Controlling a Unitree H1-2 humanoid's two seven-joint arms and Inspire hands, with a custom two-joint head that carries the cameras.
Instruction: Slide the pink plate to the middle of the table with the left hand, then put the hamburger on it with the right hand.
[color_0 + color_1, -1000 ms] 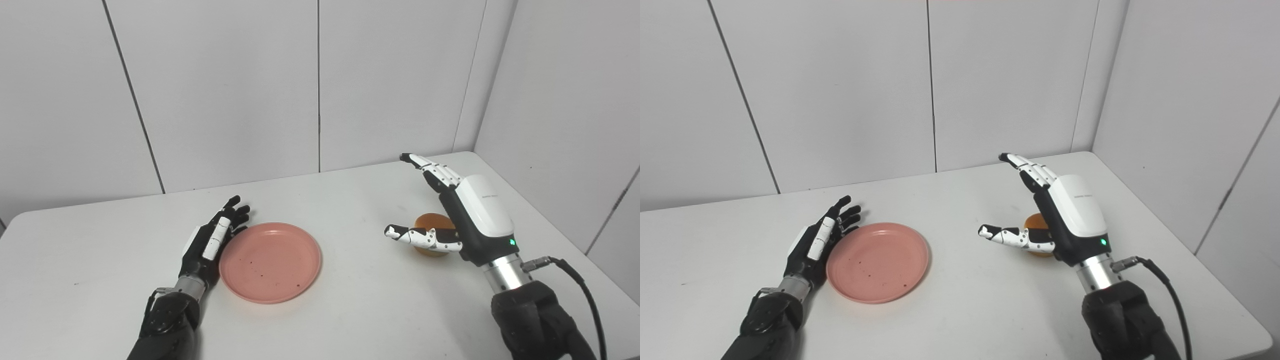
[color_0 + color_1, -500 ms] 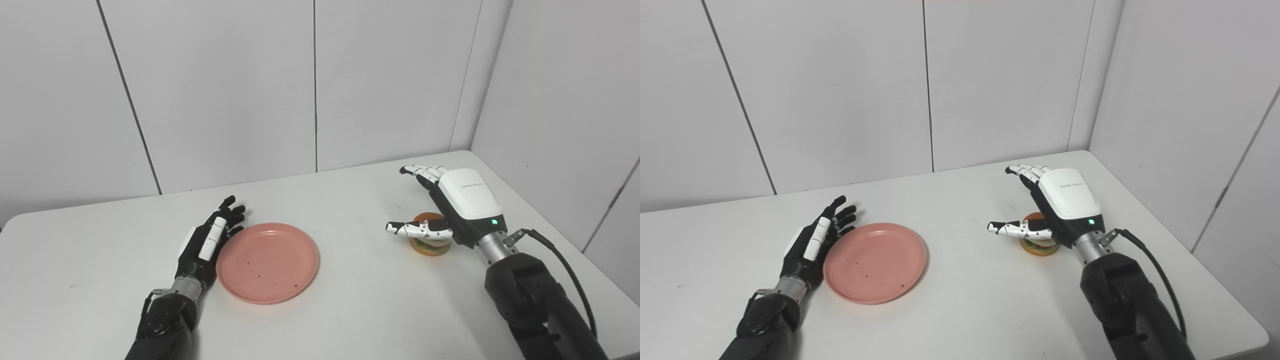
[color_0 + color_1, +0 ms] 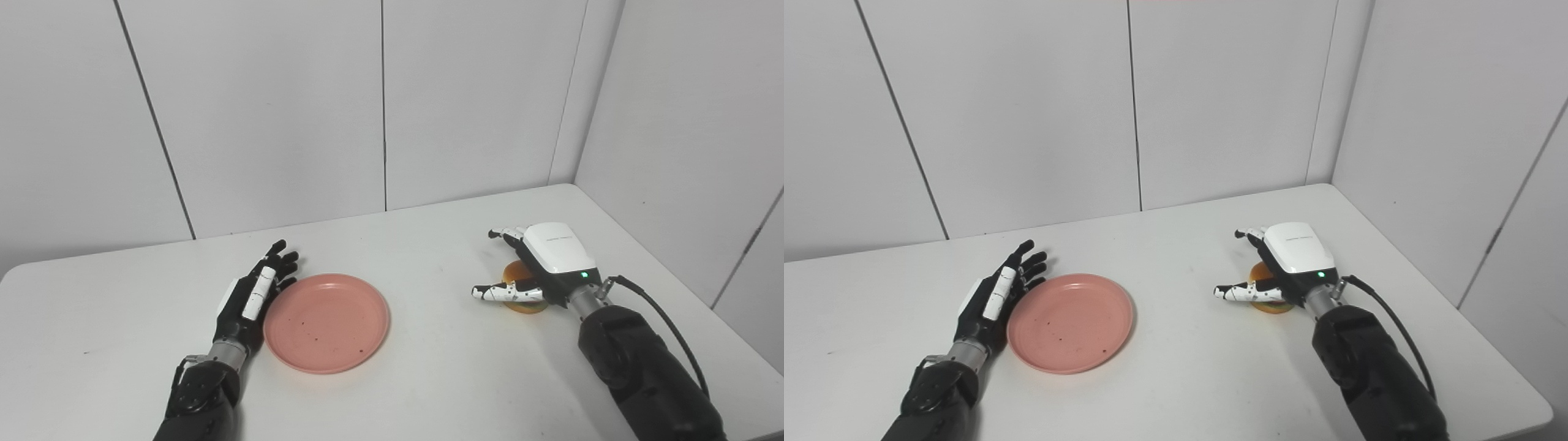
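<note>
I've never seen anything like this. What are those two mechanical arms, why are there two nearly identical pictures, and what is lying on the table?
These are the two arms of a humanoid robot, each ending in a hand with fingers and a thumb. The two pictures come from two cameras side by side on its head, so they show the same scene from places a little apart.

On the white table lies a pink plate, with nothing on it but a few dark specks. The left hand, dark with a white strip, is held on its side with its fingers apart, right beside the plate's left edge.

Over to the right sits a small hamburger. The right hand, with its white shell, is lowered over it, fingers and thumb spread to either side. It does not seem to have closed on the burger yet, so nothing is held.
</note>
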